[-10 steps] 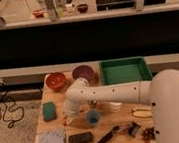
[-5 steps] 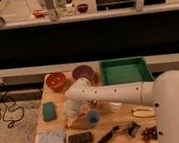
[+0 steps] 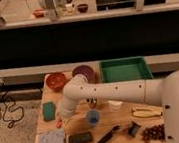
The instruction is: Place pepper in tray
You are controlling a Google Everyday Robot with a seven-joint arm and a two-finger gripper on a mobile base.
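Observation:
The pepper (image 3: 59, 123) is a small orange-red piece held in my gripper above the wooden table's left side, just right of the green sponge. My gripper (image 3: 65, 116) hangs from the white arm and points down with the pepper in its jaws. The arm hides most of the gripper. The green tray (image 3: 125, 70) with raised sides stands at the back right of the table, empty, well away from the gripper.
An orange-red bowl (image 3: 56, 81) and a purple bowl (image 3: 84, 70) stand at the back. A green sponge (image 3: 49, 111), blue cup (image 3: 93, 117), grey-blue cloth (image 3: 53, 140), black block (image 3: 80, 138), black-handled utensil (image 3: 107, 135), yellowish banana piece (image 3: 146, 111) and dark grapes (image 3: 153, 133) surround the arm.
The arm's wrist has risen with the pepper. Nothing else on the table has moved.

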